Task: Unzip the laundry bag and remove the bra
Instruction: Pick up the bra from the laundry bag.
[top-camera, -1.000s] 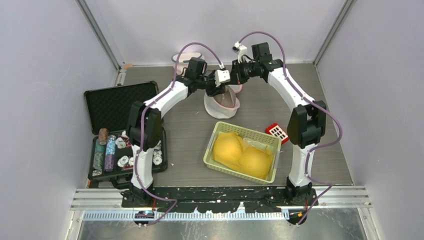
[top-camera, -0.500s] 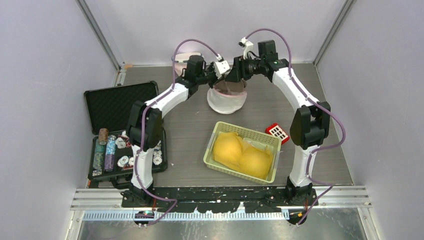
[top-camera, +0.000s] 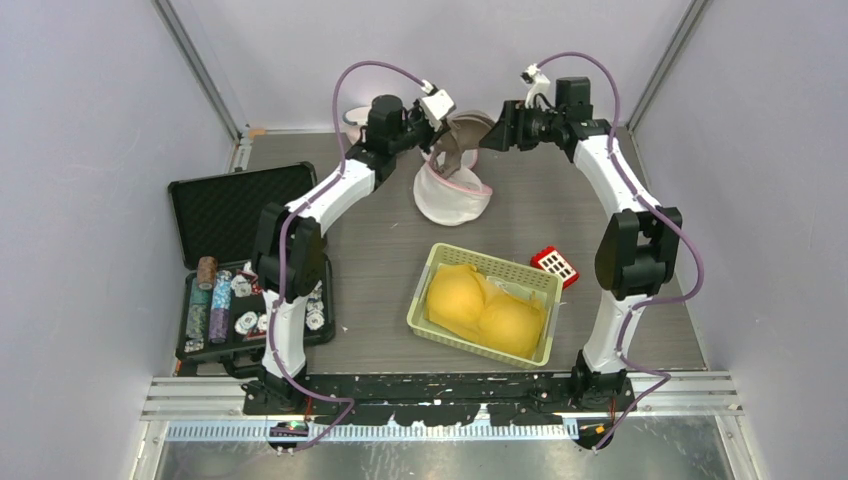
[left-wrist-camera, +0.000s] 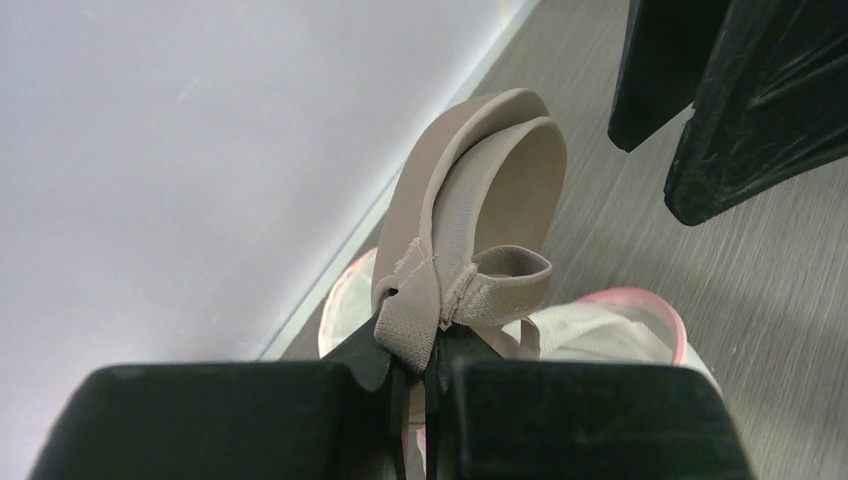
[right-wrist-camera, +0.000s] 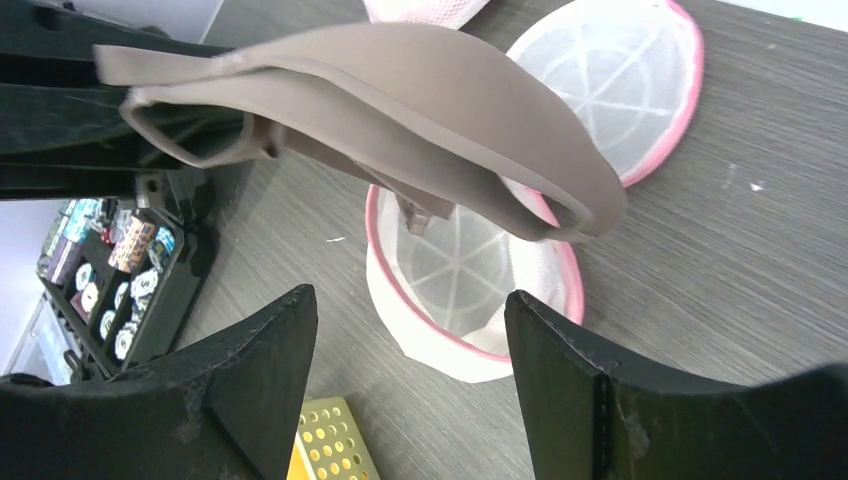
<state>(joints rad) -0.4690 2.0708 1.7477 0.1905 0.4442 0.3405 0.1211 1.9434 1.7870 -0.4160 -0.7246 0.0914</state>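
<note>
I see the laundry bag (top-camera: 450, 197) lying open on the grey bench (top-camera: 380, 250), a white mesh pouch with a pink rim, its mouth facing up. The taupe bra (top-camera: 465, 133) is out of the bag and hangs in the air directly above it. The left gripper (top-camera: 443, 128), above the bag's far left edge, is clamped tight on the bra's band end; in the left wrist view the fabric is pinched where the two fingers meet, and the cup curves up and away from them. The right gripper (top-camera: 497, 128) is above the bag's far right side, just beside the bra's free end. Its jaws are spread wide and hold nothing. In the right wrist view the bra arches beyond the fingertips, clear of both.

A second pink-rimmed mesh piece (right-wrist-camera: 620, 75) lies just beyond the bag; I cannot tell whether it is joined to it. Nearer than the bag sits a yellow basket (top-camera: 424, 292) holding yellow padding (top-camera: 485, 312). Well to the bag's left, a black case (top-camera: 240, 205) lies open.
</note>
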